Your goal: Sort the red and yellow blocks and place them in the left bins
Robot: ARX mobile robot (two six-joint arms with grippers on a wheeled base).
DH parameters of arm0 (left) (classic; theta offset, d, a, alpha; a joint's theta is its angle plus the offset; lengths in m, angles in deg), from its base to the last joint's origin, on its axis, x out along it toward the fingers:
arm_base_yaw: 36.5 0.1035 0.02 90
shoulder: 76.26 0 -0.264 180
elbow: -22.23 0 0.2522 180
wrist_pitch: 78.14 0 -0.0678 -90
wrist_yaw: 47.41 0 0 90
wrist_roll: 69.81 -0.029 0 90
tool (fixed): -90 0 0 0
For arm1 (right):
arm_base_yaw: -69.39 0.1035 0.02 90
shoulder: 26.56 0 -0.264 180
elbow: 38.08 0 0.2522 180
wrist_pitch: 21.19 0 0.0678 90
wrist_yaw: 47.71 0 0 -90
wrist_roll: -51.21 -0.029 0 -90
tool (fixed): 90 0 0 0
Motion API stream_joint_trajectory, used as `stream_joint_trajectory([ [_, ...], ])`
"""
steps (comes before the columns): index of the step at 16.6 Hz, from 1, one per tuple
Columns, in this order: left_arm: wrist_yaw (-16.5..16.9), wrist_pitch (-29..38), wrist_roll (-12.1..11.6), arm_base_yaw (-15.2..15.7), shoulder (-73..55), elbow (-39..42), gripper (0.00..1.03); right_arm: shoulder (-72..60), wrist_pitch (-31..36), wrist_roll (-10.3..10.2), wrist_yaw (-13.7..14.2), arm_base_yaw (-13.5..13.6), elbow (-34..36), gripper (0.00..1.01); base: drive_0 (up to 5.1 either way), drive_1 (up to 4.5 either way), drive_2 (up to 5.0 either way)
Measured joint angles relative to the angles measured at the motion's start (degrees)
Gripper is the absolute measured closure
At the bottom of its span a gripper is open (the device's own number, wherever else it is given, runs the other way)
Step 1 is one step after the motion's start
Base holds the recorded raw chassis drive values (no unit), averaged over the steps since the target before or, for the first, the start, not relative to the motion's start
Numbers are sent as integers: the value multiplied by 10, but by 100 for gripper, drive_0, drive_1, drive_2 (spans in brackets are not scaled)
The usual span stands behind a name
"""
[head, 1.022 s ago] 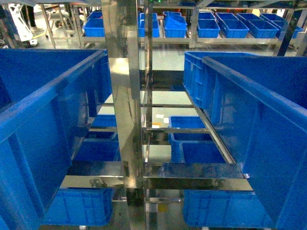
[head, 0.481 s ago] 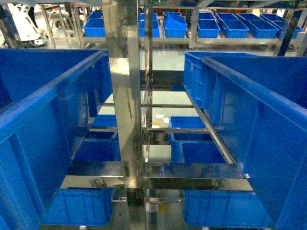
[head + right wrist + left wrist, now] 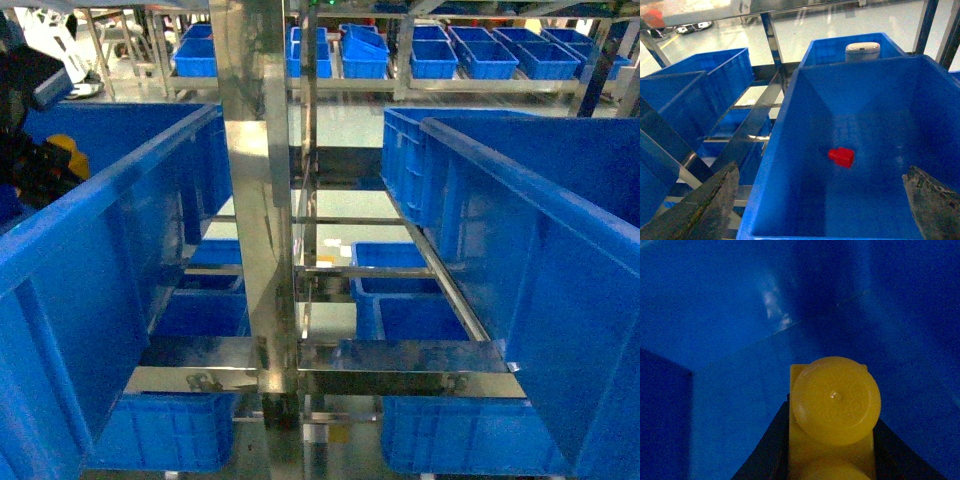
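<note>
Left tool (image 3: 832,460) is gripping the yellow block (image 3: 834,410), dark fingers (image 3: 767,450) pressing on both of its sides, studs facing the wrist camera, blue bin wall (image 3: 740,315) right behind it. In the head view it's sitting over the left bin (image 3: 110,190) at the far left edge. Right tool (image 3: 822,200) is hanging with its jaws spread wide above the right bin (image 3: 790,125), holding nothing. Red block (image 3: 842,156) is lying on that bin's floor, near the middle. Steel rack post (image 3: 258,200) is standing between the bins.

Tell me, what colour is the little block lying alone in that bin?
Bright red block, clearest in the right wrist view.
</note>
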Motion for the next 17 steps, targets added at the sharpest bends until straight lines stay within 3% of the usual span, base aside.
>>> stream_joint_trajectory([
  [2, -17, -10, -54, 26, -58, -9, 75, 0, 0, 0, 0, 0, 0, 3, 0, 0, 0],
  [5, -10, -20, -65, 49, -80, -11, 75, 0, 0, 0, 0, 0, 0, 3, 0, 0, 0],
  [8, 9, 6, -54, 45, -58, -10, 48, 0, 0, 0, 0, 0, 0, 3, 0, 0, 0],
  [9, 9, 24, -50, 38, -34, 1, 36, 0, 0, 1, 0, 0, 0, 3, 0, 0, 0],
  [10, 13, 23, -32, 29, 21, 22, 10, 0, 0, 1, 0, 0, 0, 3, 0, 0, 0],
  [11, 16, 30, -33, 23, 42, 38, 3, 0, 0, 1, 0, 0, 0, 3, 0, 0, 0],
  [17, 60, -18, -32, 17, 163, 138, 5, 0, 0, 1, 0, 0, 0, 3, 0, 0, 0],
])
